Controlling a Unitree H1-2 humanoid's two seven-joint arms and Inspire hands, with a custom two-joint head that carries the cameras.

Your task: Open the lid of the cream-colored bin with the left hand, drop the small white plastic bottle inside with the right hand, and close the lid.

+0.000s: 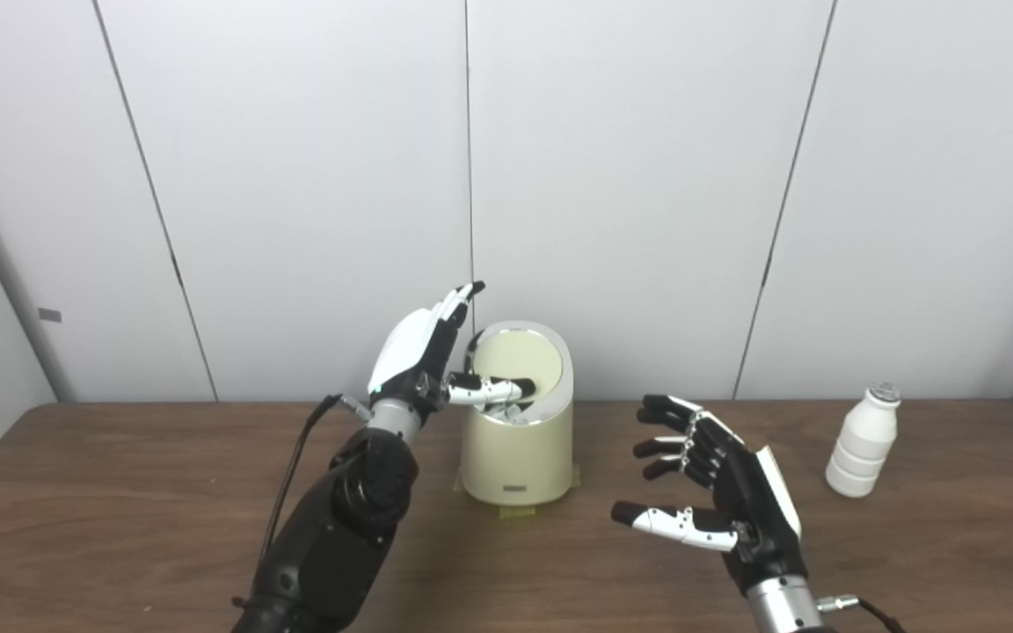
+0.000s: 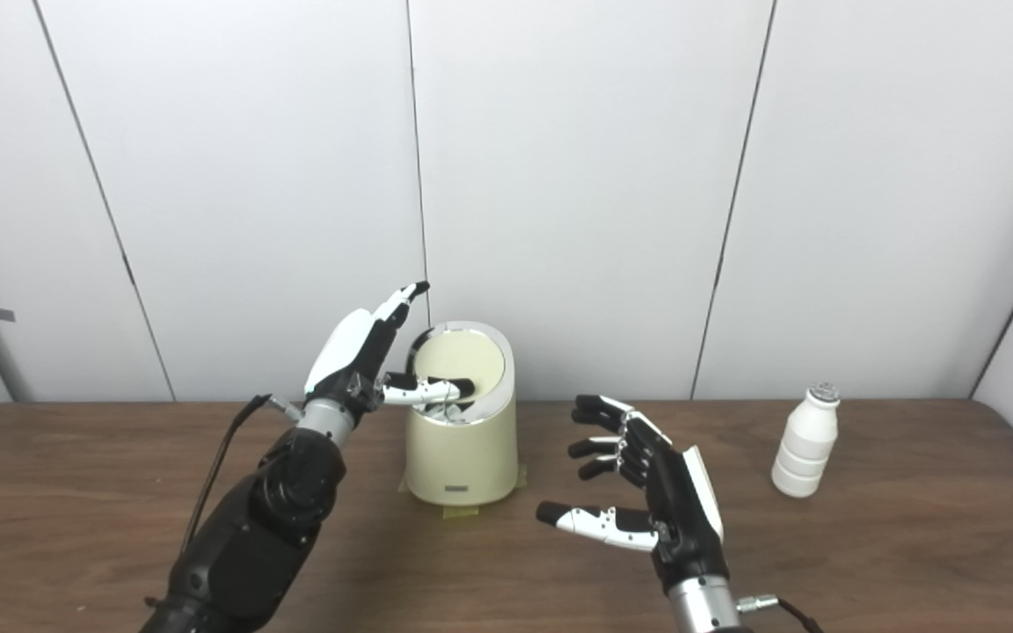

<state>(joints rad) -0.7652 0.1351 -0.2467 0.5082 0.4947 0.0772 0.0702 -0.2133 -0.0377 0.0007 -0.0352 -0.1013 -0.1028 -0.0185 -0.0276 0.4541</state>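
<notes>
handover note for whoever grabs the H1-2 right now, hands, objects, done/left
Left hand: open, raised at the left rim of the cream-colored bin, thumb reaching over its lid; holds nothing.
Right hand: partly closed, empty, hovering over the table between bin and bottle.
Small white plastic bottle: upright on the table at far right, untouched.
Lid looks still shut.
Done: left hand at the lid.
Left: open the lid, pick up the bottle with the right hand, drop it in, close the lid.
</notes>
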